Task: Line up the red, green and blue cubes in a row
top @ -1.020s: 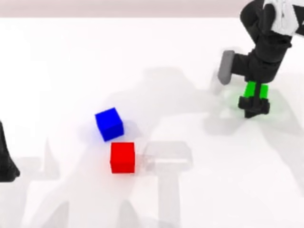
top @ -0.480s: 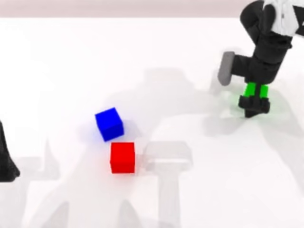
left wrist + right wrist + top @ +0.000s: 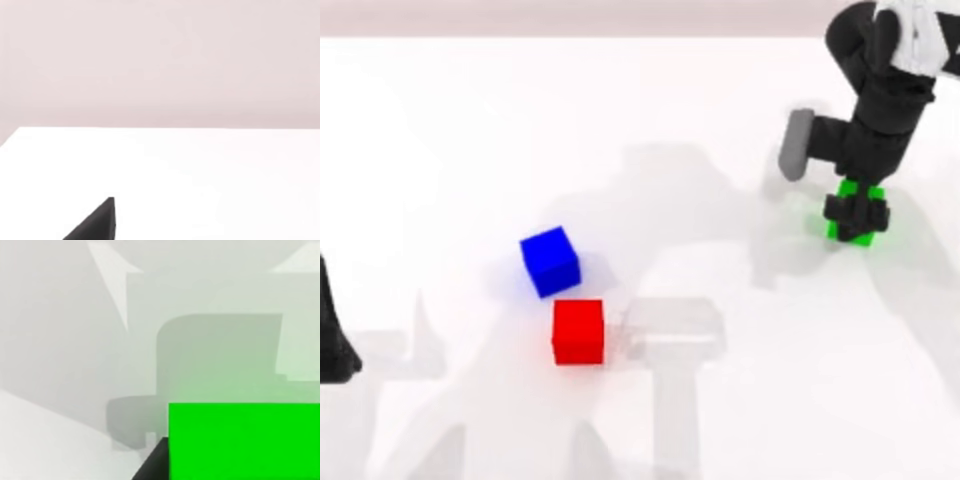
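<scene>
The right gripper (image 3: 857, 215) sits clamped around the green cube (image 3: 841, 228) near the tabletop's (image 3: 650, 100) right edge; the blue cube (image 3: 551, 261) and red cube (image 3: 578, 331) sit left of centre; the left arm (image 3: 334, 340) is parked at the left edge, its fingers unreadable.

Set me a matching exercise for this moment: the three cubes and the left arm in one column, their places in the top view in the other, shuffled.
1. red cube
2. green cube
3. blue cube
4. left arm

A. under the right gripper, table's right side
B. parked at the table's left edge
C. nearest the front edge among the cubes
D. just behind the red cube, slightly left

Pairs: 1-C, 2-A, 3-D, 4-B
</scene>
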Controlling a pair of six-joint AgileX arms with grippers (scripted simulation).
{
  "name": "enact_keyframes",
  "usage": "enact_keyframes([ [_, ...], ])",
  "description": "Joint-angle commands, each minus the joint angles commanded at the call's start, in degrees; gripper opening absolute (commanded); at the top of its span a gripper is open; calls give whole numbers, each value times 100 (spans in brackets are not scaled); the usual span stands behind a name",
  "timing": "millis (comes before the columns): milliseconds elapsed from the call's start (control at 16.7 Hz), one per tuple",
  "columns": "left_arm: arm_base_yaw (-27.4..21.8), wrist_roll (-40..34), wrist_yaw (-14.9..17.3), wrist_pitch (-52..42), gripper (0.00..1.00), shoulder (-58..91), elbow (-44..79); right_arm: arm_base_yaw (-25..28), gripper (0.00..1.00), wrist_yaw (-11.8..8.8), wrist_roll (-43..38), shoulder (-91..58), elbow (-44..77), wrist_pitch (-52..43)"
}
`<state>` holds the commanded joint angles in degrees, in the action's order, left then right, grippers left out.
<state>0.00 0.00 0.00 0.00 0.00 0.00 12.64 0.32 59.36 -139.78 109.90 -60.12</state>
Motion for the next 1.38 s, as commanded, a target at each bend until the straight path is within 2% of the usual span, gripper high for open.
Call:
enact_keyframes([
  [420,0,0,0,0,100,0,0,20,0,-50,-83,183,1,-153],
  [840,0,0,0,0,100,0,0,65,0,-54,-71,394,1020,-1425],
  [1200,0,0,0,0,100,0,0,52,0,-53,-90,424,1120,-1527],
  [1380,0,0,0,0,100,0,0,442,0,-62,-270,529,1002,-1516],
])
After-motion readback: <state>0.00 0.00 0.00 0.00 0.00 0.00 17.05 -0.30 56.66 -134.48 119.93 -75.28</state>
